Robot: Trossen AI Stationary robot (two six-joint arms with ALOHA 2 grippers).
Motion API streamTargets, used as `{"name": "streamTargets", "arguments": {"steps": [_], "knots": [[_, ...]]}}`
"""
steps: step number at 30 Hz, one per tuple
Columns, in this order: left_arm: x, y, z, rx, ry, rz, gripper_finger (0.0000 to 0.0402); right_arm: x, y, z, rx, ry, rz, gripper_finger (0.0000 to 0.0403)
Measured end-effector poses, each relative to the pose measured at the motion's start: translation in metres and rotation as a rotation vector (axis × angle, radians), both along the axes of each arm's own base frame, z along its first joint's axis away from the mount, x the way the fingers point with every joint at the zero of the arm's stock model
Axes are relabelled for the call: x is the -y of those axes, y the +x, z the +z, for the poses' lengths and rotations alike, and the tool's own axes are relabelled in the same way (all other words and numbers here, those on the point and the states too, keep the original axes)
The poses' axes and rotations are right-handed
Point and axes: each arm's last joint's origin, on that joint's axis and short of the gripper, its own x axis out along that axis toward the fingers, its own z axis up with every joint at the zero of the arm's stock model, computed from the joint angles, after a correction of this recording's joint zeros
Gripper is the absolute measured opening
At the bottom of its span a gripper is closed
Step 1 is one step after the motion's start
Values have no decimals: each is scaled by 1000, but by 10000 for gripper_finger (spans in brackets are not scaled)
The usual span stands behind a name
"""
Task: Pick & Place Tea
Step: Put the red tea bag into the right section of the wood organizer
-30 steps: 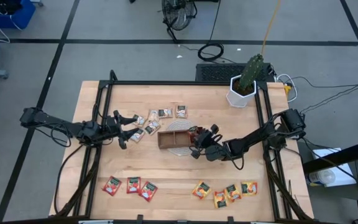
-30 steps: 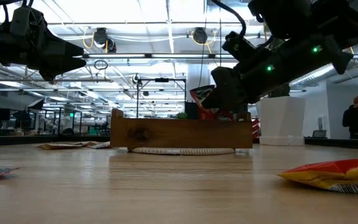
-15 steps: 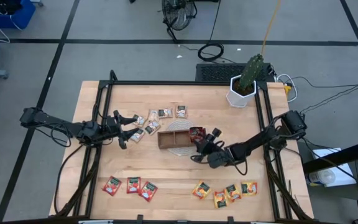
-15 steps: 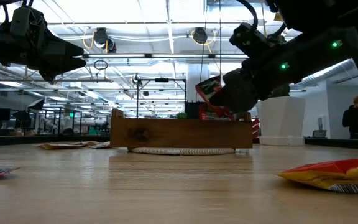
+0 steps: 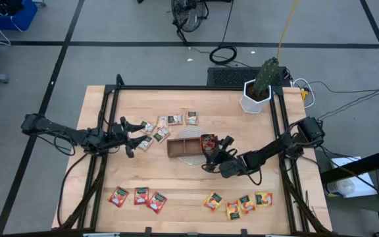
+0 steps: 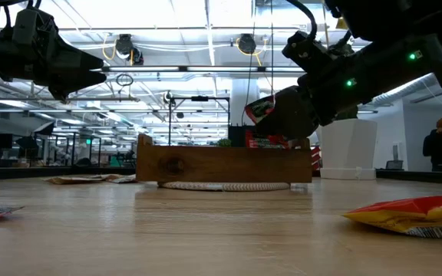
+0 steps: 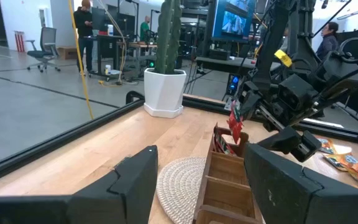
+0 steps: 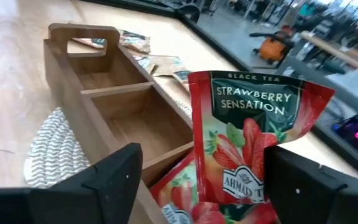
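Note:
A red sachet [image 8: 253, 137] reading "Strawberry Sensation" stands upright, face toward my right wrist camera, above the right compartment of the brown wooden tray [image 5: 179, 146]. Another red sachet [image 8: 179, 202] lies below it in that compartment. My right gripper [image 5: 214, 153] is open at the tray's right end, its fingers wide apart just behind the standing sachet [image 6: 259, 107]. My left gripper [image 5: 135, 136] hovers open left of the tray, beside loose beige sachets [image 5: 170, 120]. Red sachets [image 5: 137, 196] and orange-yellow ones [image 5: 239, 202] lie flat near the table's near edge. My right gripper is open, and the upright red sachet [image 7: 234, 121] stands just ahead of its fingertips, level with them. I cannot tell whether a fingertip touches it. The sachet's lower edge is hidden behind the tray wall and the fingers.
The tray sits on a round woven mat [image 8: 51, 152]. A white pot with a cactus [image 5: 256, 99] stands at the far right corner. Black frame rails run along both table sides. Bare wood lies between the tray and the near rows of sachets.
My right gripper has drawn back a little toward the table's near side. The red sachet at its tip has gone from tilted to upright over the tray's right compartment and has kept still for the last half second.

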Motion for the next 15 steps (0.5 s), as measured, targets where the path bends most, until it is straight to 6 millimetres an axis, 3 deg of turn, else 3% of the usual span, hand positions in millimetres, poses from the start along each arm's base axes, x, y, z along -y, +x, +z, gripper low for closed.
{"name": "streamTargets", "arguments": {"steps": [5, 15], "knots": [[0, 0, 0, 0, 0, 0, 239, 0, 0, -2, 0, 72, 39, 299], [0, 0, 0, 0, 0, 0, 239, 1, -5, -7, -104, 25, 37, 281]]}}
